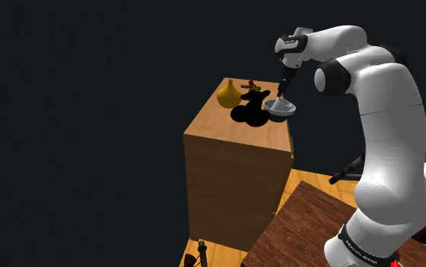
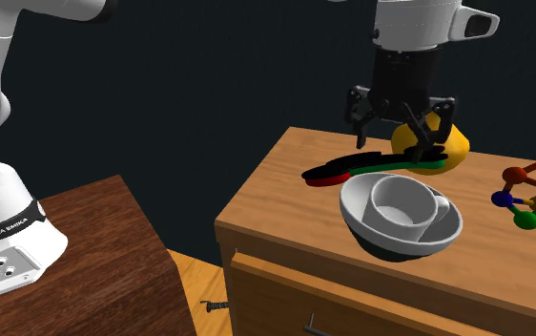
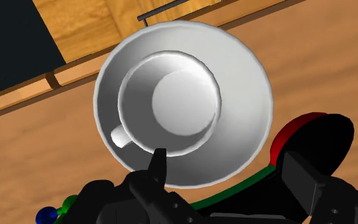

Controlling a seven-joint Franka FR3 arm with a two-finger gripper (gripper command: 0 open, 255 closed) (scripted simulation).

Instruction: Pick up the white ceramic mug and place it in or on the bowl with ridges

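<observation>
Now my tool (image 2: 397, 141) hangs wide and empty above the mug (image 2: 404, 212), upright inside the bowl (image 2: 357, 212) below (near the bench (image 2: 276, 205) edge); a dipping fingertip could catch its rim and tip it.

Free room is found right above the white round bowl (image 2: 355, 202). The black gripper (image 2: 394, 147) hangs there with its fingers spread wide and nothing held. The bowl's middle is taken up by a white mug (image 2: 404, 205). Just behind the bowl, the way is blocked low down by a flat red, green and black thing (image 2: 352, 170) and a fat yellow thing (image 2: 455, 145). At the second exterior view's right, a toy of coloured balls and sticks (image 2: 533, 196) is set near the bowl. Bare wooden cabinet top (image 2: 276, 196) is seen at that view's left.
</observation>
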